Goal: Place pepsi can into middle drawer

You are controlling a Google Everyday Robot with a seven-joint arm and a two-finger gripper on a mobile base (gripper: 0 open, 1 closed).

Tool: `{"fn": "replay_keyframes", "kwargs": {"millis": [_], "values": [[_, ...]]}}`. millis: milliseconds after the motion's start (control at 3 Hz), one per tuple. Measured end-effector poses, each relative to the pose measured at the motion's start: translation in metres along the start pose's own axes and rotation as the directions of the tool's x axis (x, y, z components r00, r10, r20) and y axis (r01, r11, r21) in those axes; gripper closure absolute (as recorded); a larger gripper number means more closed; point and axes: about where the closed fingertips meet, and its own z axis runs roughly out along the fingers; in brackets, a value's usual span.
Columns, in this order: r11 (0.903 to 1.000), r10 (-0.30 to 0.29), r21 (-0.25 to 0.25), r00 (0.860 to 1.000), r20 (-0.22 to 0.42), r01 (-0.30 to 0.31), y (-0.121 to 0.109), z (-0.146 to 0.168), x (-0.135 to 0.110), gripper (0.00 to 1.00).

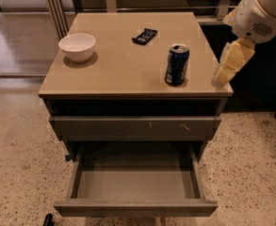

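Note:
The pepsi can (177, 64), dark blue with a silver top, stands upright on the right half of the cabinet top (123, 74). My gripper (230, 64), pale yellow under a white arm, hangs over the top's right edge. It is to the right of the can and apart from it, holding nothing that I can see. The middle drawer (135, 207) is pulled out below, with a plain front and a smooth grey inside that holds nothing.
A white bowl (77, 46) sits at the top's left. A flat black snack wrapper (144, 35) lies at the back middle. A shut drawer front with pale scratch marks (135, 127) is above the open drawer. Speckled floor lies around.

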Motion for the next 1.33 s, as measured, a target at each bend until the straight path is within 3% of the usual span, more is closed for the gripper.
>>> {"fn": "replay_keyframes", "kwargs": {"millis": [333, 1333], "values": [[0.9979, 0.063, -0.022, 0.992, 0.112, -0.061, -0.034, 0.031, -0.009, 0.0], [0.9955, 0.082, -0.06, 0.981, 0.178, -0.073, -0.034, 0.063, -0.018, 0.0]]}}
